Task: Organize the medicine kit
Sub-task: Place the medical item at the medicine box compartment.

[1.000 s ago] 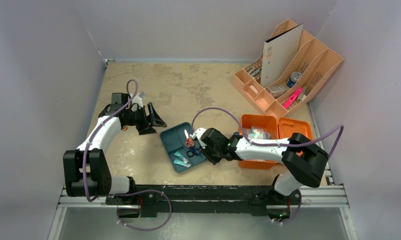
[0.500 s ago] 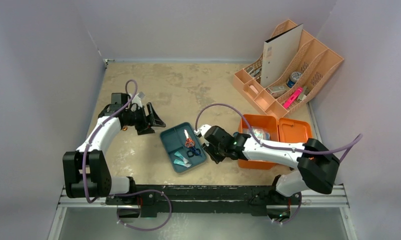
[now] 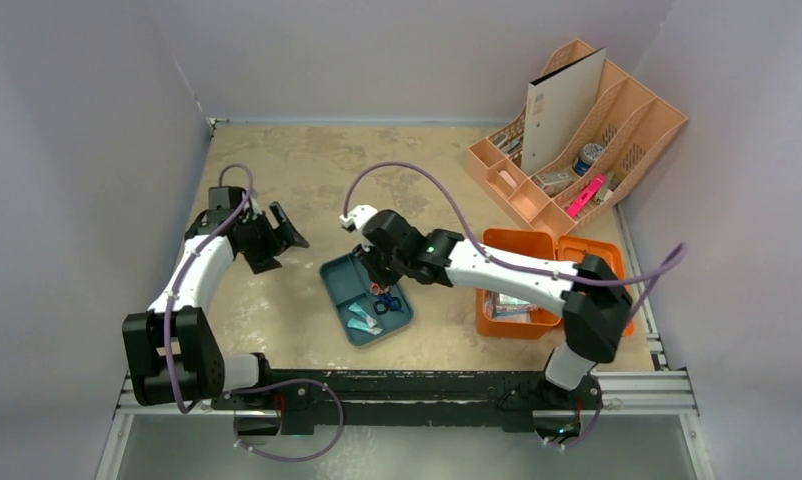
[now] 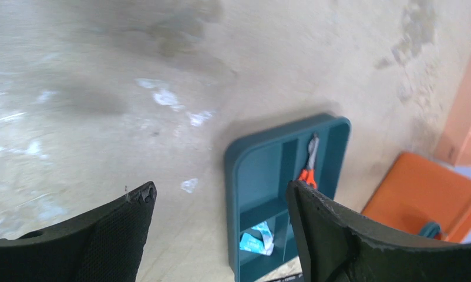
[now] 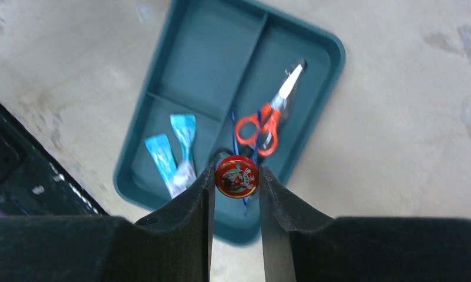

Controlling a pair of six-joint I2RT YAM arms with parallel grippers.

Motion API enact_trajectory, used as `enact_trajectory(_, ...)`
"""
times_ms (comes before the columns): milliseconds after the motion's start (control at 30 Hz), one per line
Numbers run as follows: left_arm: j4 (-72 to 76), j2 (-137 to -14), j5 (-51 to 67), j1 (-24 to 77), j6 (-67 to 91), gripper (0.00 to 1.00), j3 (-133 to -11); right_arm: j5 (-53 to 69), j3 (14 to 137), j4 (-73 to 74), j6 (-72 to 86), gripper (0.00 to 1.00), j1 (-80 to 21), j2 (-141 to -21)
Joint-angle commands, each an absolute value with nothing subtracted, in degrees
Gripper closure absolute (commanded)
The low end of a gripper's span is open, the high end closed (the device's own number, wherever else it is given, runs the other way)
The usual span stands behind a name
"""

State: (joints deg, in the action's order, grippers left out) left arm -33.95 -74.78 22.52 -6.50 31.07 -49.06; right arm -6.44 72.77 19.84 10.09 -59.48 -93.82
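The right gripper [image 5: 236, 177] is closed on a small red tin [image 5: 236, 174], pinched across its width between the two pads, with its printed face toward the wrist camera. The tin hangs above the tray [image 5: 221, 53], over the handles of the scissors [image 5: 262, 126] and just beside two blue sachets [image 5: 175, 154]. It touches nothing below. The left gripper [image 4: 219, 192] is wide open and empty. It hovers over bare table [image 4: 104, 70] to the left of the tray, well apart from it. The kit [image 3: 525, 240] lies open on the right side of the table, near the tray and partly under the right forearm, with packets inside. Judged from the task, the step in hand is the transfer of the tin, most likely to the tray's empty compartment. Hold the closing force constant, because the tin is round and smooth and is gripped only at two points on its rim, so it may pivot or slip. Raise it clear of the scissors and the tray wall before any sideways travel. Carry it level, without wrist roll. Over the tray, select the empty compartment and lower the tin until it nearly rests on the floor, then open the jaws. Do not release from height, since the tin is likely to roll or bounce out. Leave the left arm outside the transfer path.
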Motion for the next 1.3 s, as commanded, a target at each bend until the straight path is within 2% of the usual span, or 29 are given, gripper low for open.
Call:
enact_trajectory(0,-36.1,-74.3,12.1,-8.8,34.9,0.19,-52.0,-6.5,81.8,21.1,11.2,0.74,-61.2,-99.9)
enact_trajectory(267,-38.5,-70.6,3.5,-11.3,36.0,0.14,-50.8,-8.2,91.7,18.7,11.6,0.74,-62.5,-112.6)
enact_trajectory(467,-40.4,-71.2,2.5,-14.7,36.8,0.11,-50.6,-8.7,94.7,17.2,10.7,0.73,-62.6,-118.9)
enact_trajectory(767,-40.1,-70.5,1.4,-16.2,37.6,0.14,-49.3,-9.4,97.8,17.5,9.6,0.68,-62.6,-124.4)
enact_trajectory(1100,-39.7,-73.8,5.0,-16.4,36.1,0.17,-50.5,-5.8,99.4,22.1,8.7,0.48,-62.6,-117.6)
enact_trajectory(1267,-39.5,-76.1,7.7,-16.4,32.4,0.20,-52.6,-4.0,96.6,22.1,8.6,0.46,-62.5,-109.4)
